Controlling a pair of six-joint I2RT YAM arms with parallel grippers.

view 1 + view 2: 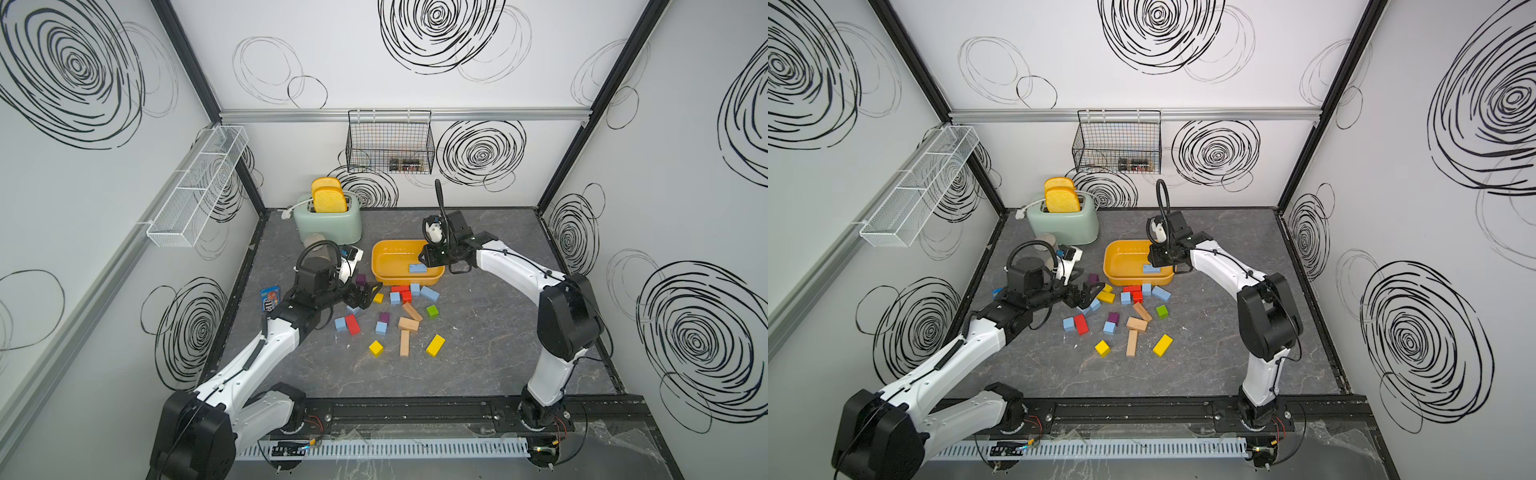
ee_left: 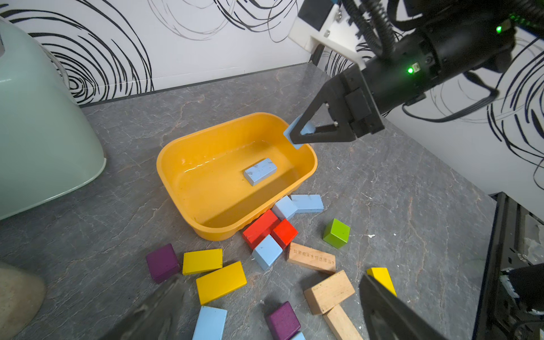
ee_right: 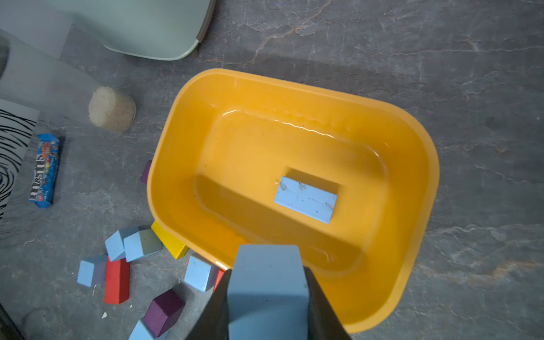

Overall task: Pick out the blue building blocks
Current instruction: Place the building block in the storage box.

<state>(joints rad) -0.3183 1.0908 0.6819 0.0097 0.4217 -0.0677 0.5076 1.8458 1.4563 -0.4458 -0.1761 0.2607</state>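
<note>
Nearest the arms' bases, open grey table is seen, bare up to the front of a scatter of wooden pieces: yellow blocks, natural wood bricks and a red brick. Mixed among them, the blue building blocks not yet collected are spread loose. About six can be counted in both top views, several crowded with red pieces just beside the near wall of the yellow tub.

The left gripper is held low over the left edge of the scatter, its jaws wide apart and nothing between them. A blue cube lies just beside and partly under it, so a pick-up there appears to be lined up.

Beyond, the right gripper is clamped on a held blue block, raised above the rim at the tub's right-hand end and judged to be poised for release. One blue brick is already laid flat on the tub floor, with ample room around it.

Free table is available to the right of the tub and behind it. The far left is crowded by the mint toaster, and a candy packet is tucked beside the left arm. The two arms are set well apart, with the scatter between them.
</note>
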